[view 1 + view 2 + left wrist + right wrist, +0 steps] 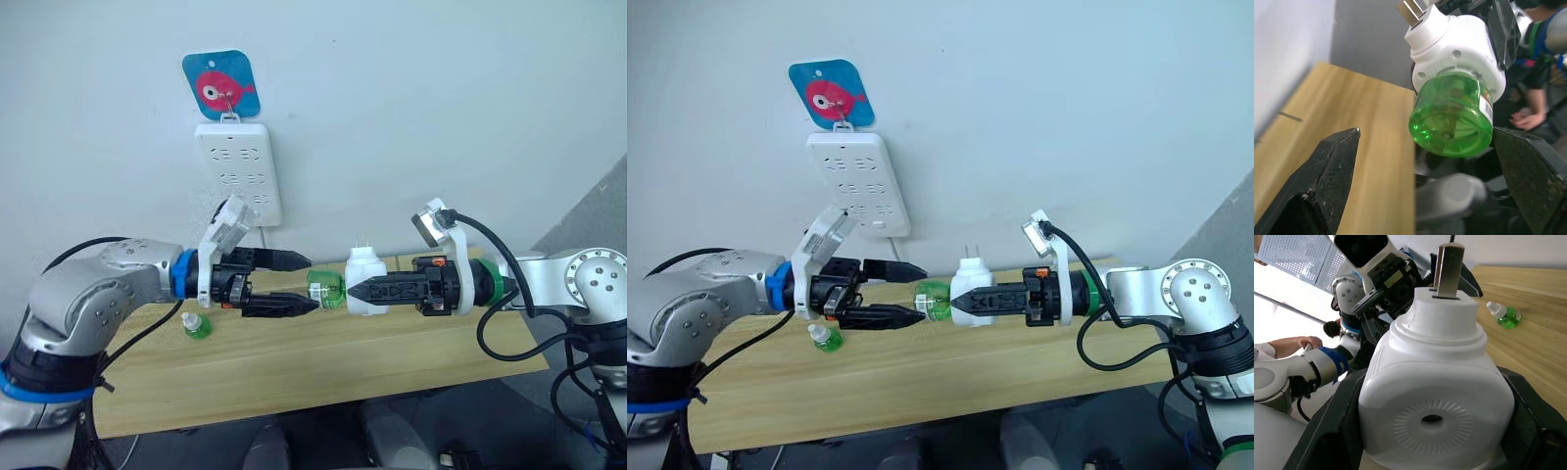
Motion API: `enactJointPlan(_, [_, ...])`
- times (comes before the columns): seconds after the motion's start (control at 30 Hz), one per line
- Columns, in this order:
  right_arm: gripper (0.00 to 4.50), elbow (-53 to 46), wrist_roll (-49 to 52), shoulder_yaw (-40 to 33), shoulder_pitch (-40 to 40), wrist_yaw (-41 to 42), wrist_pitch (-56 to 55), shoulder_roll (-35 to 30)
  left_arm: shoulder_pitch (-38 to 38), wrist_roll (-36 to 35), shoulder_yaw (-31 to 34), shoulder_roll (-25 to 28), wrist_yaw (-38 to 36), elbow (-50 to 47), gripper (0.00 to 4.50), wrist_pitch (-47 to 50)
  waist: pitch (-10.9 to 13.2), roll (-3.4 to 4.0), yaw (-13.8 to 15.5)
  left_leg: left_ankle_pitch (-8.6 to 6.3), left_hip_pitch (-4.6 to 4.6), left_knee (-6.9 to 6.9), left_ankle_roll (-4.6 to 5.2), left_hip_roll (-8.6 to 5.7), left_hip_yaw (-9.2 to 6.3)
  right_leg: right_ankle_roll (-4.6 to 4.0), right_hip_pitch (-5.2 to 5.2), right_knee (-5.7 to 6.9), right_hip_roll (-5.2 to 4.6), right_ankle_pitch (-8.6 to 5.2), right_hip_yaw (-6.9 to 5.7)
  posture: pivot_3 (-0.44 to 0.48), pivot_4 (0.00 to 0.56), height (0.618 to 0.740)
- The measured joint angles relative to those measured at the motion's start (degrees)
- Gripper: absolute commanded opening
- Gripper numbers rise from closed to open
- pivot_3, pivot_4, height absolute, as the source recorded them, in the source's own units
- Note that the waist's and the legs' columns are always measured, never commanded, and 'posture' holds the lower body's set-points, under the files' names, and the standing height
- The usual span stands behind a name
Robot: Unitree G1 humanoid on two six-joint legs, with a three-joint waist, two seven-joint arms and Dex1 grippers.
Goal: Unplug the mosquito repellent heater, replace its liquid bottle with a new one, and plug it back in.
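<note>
Heater (364,279) unplugged, held in mid-air above the wooden tabletop (323,362), below and to the right of the wall power strip (238,172). Plug prongs pointed up, domed face with the small dark hole turned toward the right wrist camera. Right gripper (355,290) clamped on the heater, jaws closed against both sides of the white body. Green liquid bottle (326,289) seated in the heater, sticking out sideways on the heater's left, base facing the left gripper (306,283). Left jaws spread open, one finger above and one below the bottle's level, tips just at the bottle's base; in the left wrist view the right-hand finger sat close beside the bottle, contact impossible to tell, the other finger well apart. Nothing gripped on the left.

Second small green bottle (197,326) with a white cap stood upright on the tabletop, well to the left of the heater, below the left forearm. Power strip hung on the wall from a hook under a blue square sticker with a red fish (221,85), sockets empty, its cable dropping behind the tabletop. A person's hand (1523,119) visible past the heater in the left wrist view.
</note>
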Motion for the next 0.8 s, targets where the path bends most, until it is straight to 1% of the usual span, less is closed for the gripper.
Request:
enactJointPlan(0.1, [3.09, 0.9, 0.0, -0.3, 0.2, -0.2, -0.1, -0.1, 5.0, 9.7, 0.9, -2.4, -1.5, -1.2, 4.50, -15.1, 0.0, 0.00, 0.1, 0.00, 0.01, 0.00, 0.00, 0.00, 0.08, -0.01, 0.00, -0.02, -0.01, 0.00, 0.06, -0.144, 0.126, 0.740])
enactJointPlan(0.13, [3.09, 1.2, 0.0, -0.4, 0.3, -0.2, -0.1, -0.1, 6.7, 14.2, 1.0, -4.0, -2.2, -0.9, 4.50, -22.5, 0.0, 0.00, 0.2, 0.00, 0.02, 0.00, 0.00, -0.01, 0.11, -0.01, 0.00, -0.01, -0.02, 0.01, 0.08, -0.144, 0.125, 0.740])
enactJointPlan(0.23, [3.09, 1.2, 0.0, -0.4, 0.3, -0.3, -0.1, 0.1, 9.2, 22.5, 1.2, -8.6, -4.4, 1.6, 4.50, -40.2, 0.0, 0.00, 0.6, 0.00, 0.01, 0.03, 0.00, 0.00, 0.16, -0.02, 0.01, -0.02, -0.03, 0.02, 0.11, -0.145, 0.124, 0.740])
enactJointPlan(0.3, [3.09, 1.3, 0.0, -0.4, 0.3, -0.4, -0.1, 0.5, 9.6, 27.4, 1.3, -12.0, -5.5, 4.4, 4.50, -52.9, 0.0, 0.01, 1.0, 0.00, 0.02, 0.04, 0.00, -0.01, 0.20, -0.01, 0.01, -0.03, -0.03, 0.02, 0.15, -0.145, 0.124, 0.740])
enactJointPlan(0.37, [3.09, 1.8, 0.0, -0.8, 0.3, -0.6, -0.1, 0.5, 9.5, 31.2, 1.3, -14.6, -5.8, 7.2, 4.50, -63.4, 0.0, 0.00, 1.3, 0.00, 0.01, 0.06, 0.00, -0.02, 0.22, 0.02, 0.02, -0.03, -0.05, 0.04, 0.18, -0.147, 0.119, 0.740])
enactJointPlan(0.43, [3.09, 2.2, 0.0, -1.0, 0.2, -0.8, -0.2, 0.6, 9.2, 33.9, 0.9, -16.2, -5.6, 9.3, 4.50, -70.4, 0.0, 0.00, 1.3, 0.00, 0.01, 0.07, 0.00, -0.03, 0.24, 0.05, 0.03, -0.05, -0.06, 0.05, 0.19, -0.152, 0.117, 0.740])
enactJointPlan(0.5, [3.09, 2.1, 0.0, -1.0, 0.0, -1.2, -0.2, 1.6, 8.1, 35.9, -1.2, -18.8, -5.1, 10.6, 4.50, -76.7, -0.1, -0.04, 1.3, 0.00, -0.01, 0.08, 0.00, -0.04, 0.24, 0.08, 0.03, -0.06, -0.07, 0.07, 0.19, -0.152, 0.117, 0.740])
enactJointPlan(0.53, [3.09, 2.1, 0.0, -0.9, -0.1, -1.3, -0.2, 1.8, 7.9, 36.5, -2.1, -18.9, -5.0, 11.1, 4.50, -78.6, -0.1, -0.04, 1.3, 0.00, -0.01, 0.07, 0.00, -0.04, 0.24, 0.07, 0.03, -0.06, -0.07, 0.08, 0.19, -0.152, 0.117, 0.740])
enactJointPlan(0.6, [3.09, 2.1, 0.0, -0.9, -0.2, -1.5, -0.2, 1.8, 7.9, 37.3, -2.8, -19.0, -4.8, 12.5, 4.50, -81.9, -0.1, -0.04, 1.2, 0.00, 0.00, 0.06, 0.00, -0.03, 0.23, -0.14, 0.03, -0.05, -0.07, 0.20, 0.18, -0.159, 0.114, 0.740])
enactJointPlan(0.8, [3.09, 2.1, 0.0, -0.9, -0.2, -1.8, -0.1, 1.8, 7.6, 38.7, -5.0, -19.0, -2.6, 15.6, 4.50, -87.1, -0.1, -0.03, 0.9, 0.00, 0.01, 0.08, 0.01, -0.03, 0.22, -0.13, 0.03, -0.01, -0.07, 0.20, 0.17, -0.168, 0.110, 0.740])
